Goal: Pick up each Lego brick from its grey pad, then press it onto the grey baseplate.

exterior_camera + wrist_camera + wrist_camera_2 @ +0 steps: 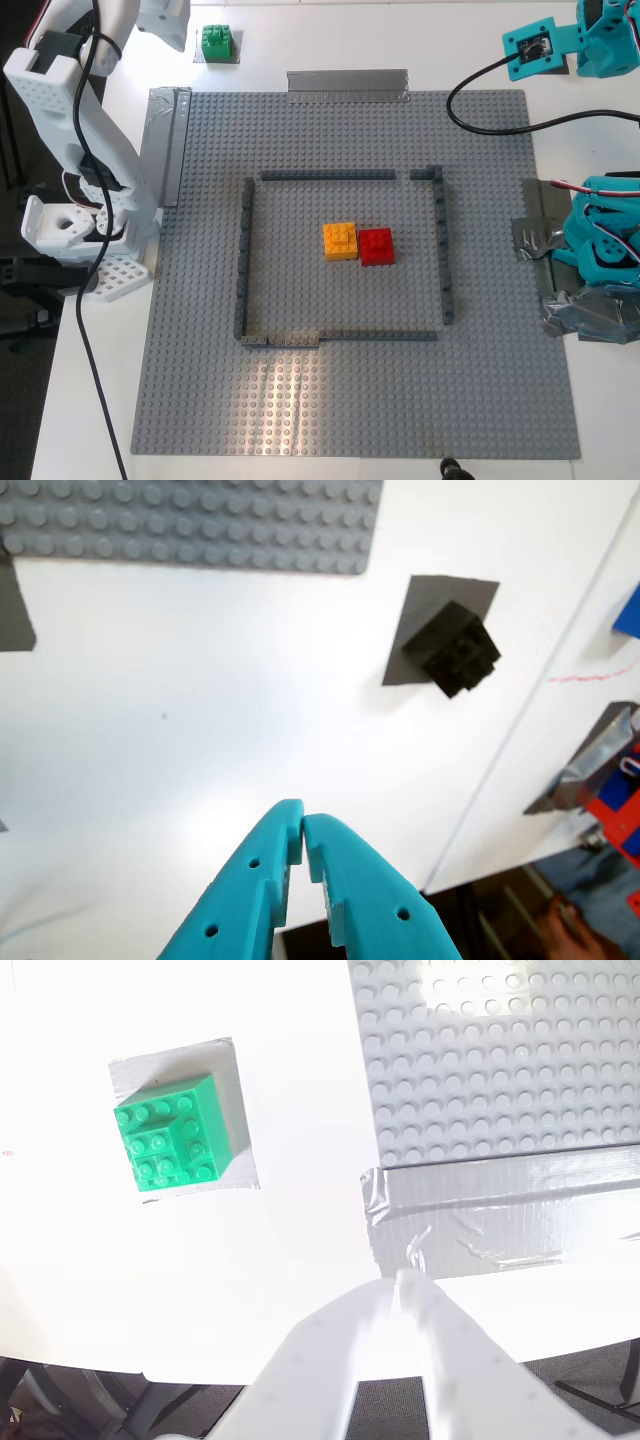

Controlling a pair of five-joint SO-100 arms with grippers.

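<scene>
You see the green brick [217, 41] waiting on its silvery pad [233, 57] in the exterior view's upper left, likely staged clear of the baseplate [350, 400]. The black brick [453, 648] sits on its dark pad [420, 600]. My first gripper [303, 830] and my second gripper [398, 1285] hover closed and empty.

No legible text, labels, brands or numbers on anything in view.

The black brick [455, 647] and most of its dark grey pad [425, 605] lie hidden by the teal gripper in the exterior view, showing only in the first wrist view
</scene>
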